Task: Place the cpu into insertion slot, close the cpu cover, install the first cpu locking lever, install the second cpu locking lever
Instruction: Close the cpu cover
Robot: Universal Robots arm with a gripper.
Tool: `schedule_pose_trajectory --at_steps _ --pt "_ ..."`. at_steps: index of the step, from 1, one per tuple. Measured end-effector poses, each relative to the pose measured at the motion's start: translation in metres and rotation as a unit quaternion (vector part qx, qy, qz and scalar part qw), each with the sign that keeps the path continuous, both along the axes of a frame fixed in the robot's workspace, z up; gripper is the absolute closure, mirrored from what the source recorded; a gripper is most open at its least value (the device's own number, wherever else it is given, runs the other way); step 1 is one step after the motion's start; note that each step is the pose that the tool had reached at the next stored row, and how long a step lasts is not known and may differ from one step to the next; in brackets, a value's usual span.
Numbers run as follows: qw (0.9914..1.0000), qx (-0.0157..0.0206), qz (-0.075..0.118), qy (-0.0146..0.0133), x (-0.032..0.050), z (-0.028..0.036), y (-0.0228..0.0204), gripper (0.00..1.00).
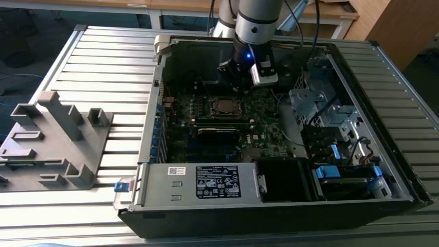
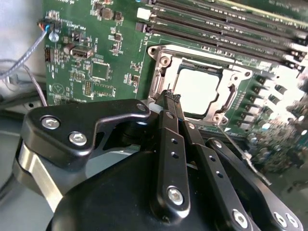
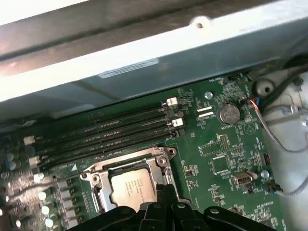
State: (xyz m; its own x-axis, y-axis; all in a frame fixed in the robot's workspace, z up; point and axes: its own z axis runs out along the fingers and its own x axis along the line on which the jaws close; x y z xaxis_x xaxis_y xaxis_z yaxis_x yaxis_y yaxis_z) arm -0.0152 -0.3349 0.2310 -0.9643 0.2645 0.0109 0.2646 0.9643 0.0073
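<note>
Cpu (image 2: 198, 91) sits in your socket, cpu cover (image 2: 157, 82) down around it, inside the computer case (image 1: 274, 218); jaws pinched together beside it, gripping nothing visible.

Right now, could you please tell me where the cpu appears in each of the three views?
Exterior view: the cpu sits on the motherboard, next to the pincer.
Second wrist view: the pale square just beyond the pincer.
First wrist view: the pale square between the pincer and the memory slots.
Shared landmark: the silvery cpu cover framing it.
</note>
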Motion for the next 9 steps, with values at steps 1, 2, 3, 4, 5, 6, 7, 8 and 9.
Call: schedule_pose_trajectory --at_steps 1,2,3,4,5,6,7,8,9 --pt "0.99996 0.0 0.009 0.0 0.0 0.0 0.0 0.89" --pt "0.99982 0.0 0.019 0.0 0.0 -0.0001 0.0 0.89" --pt "0.99962 0.0 0.028 0.0 0.0 -0.0002 0.0 0.89" --pt "0.99932 0.0 0.037 0.0 0.0 -0.0003 0.0 0.89" --pt "0.99896 0.0 0.046 0.0 0.0 -0.0004 0.0 0.89" --pt "0.99851 0.0 0.054 0.0 0.0 -0.0005 0.0 0.89" --pt "0.99801 0.0 0.063 0.0 0.0 -0.0005 0.0 0.89" --pt "0.99753 0.0 0.07 0.0 0.0 -0.0005 0.0 0.89" --pt "0.99742 0.0 0.072 0.0 0.0 -0.0006 0.0 0.89"
